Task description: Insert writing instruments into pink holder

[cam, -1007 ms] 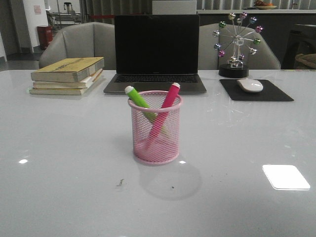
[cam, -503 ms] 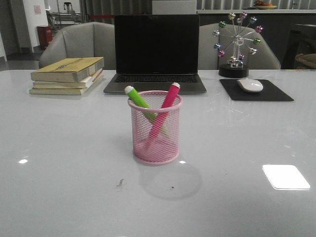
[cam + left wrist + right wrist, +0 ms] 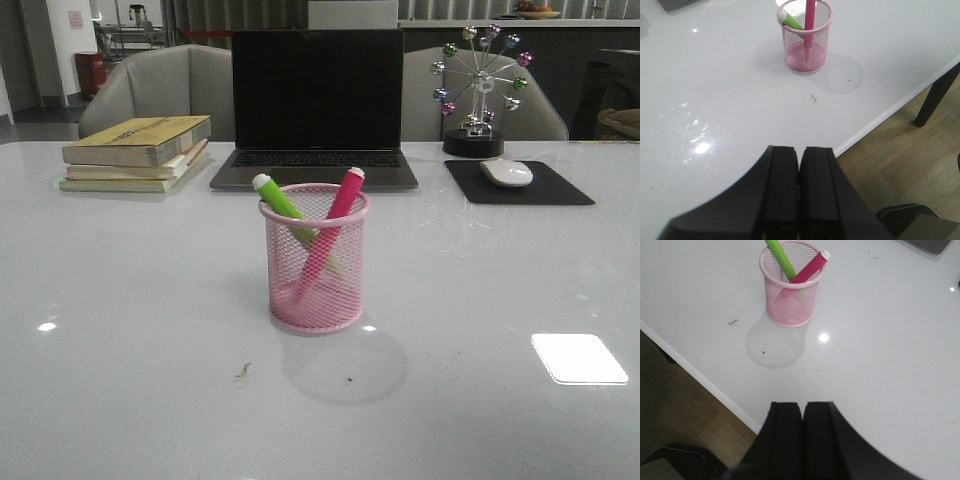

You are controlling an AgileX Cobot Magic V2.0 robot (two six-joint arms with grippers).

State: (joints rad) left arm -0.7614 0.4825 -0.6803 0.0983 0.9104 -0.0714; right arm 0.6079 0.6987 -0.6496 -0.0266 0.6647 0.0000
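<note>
On a white table (image 3: 120, 300), a pink holder (image 3: 315, 270) stands at center, a laptop (image 3: 316, 110) at its 12 o'clock. Inside, the green marker (image 3: 280, 200) leans toward 10 o'clock and the pink marker (image 3: 335, 215) toward 1 o'clock, crossing. The left gripper (image 3: 799, 190) and right gripper (image 3: 802, 435) have fingers pressed together, empty, well apart from the holder.

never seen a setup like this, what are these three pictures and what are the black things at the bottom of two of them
It is a two-armed robot at a white table. One picture looks forward from the robot; the other two come from cameras on its wrists. The black blocks are its grippers, left gripper and right gripper, both shut and holding nothing. On the table stands a pink mesh holder with a green marker and a pink marker leaning crossed inside. Behind are a laptop, stacked books and a mouse.
</note>
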